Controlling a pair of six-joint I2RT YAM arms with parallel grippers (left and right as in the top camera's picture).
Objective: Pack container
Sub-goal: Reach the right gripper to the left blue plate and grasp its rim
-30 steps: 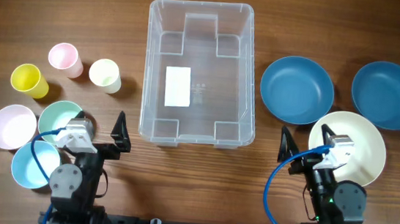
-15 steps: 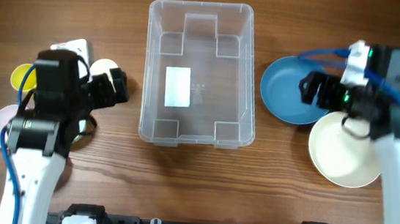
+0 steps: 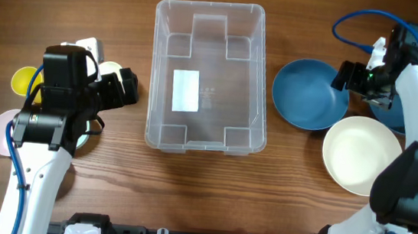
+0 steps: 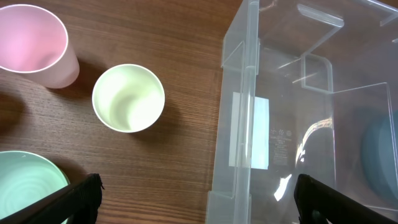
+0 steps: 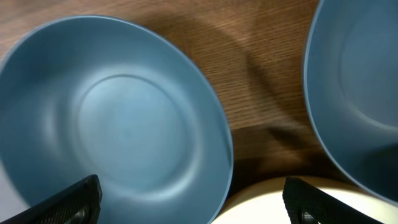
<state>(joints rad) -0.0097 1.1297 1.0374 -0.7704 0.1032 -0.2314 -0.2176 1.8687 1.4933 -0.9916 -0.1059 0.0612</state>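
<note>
The container (image 3: 210, 6) is a clear rectangular bin with a white label on its base, standing empty at the table's middle. It also shows in the left wrist view (image 4: 249, 74). My left gripper (image 3: 125, 90) is open and empty just left of the container's left wall, near a pale cup (image 4: 129, 98); in the left wrist view (image 4: 198, 199) its jaws span the container's wall. My right gripper (image 3: 349, 77) is open and empty above the right rim of a blue bowl (image 3: 307, 92); in the right wrist view (image 5: 194, 199) it hangs over that bowl (image 5: 118, 137).
On the left: a pink cup (image 4: 31, 43), a yellow cup (image 3: 22, 80), a pink bowl (image 3: 0, 129) and a mint bowl (image 4: 25, 186). On the right: a second blue bowl (image 5: 354, 93), partly under my right arm, and a cream bowl (image 3: 360, 156).
Both arms have left the front edge. The left gripper went up beside the cups and the container's left wall. The right gripper swung back over the blue bowls.
</note>
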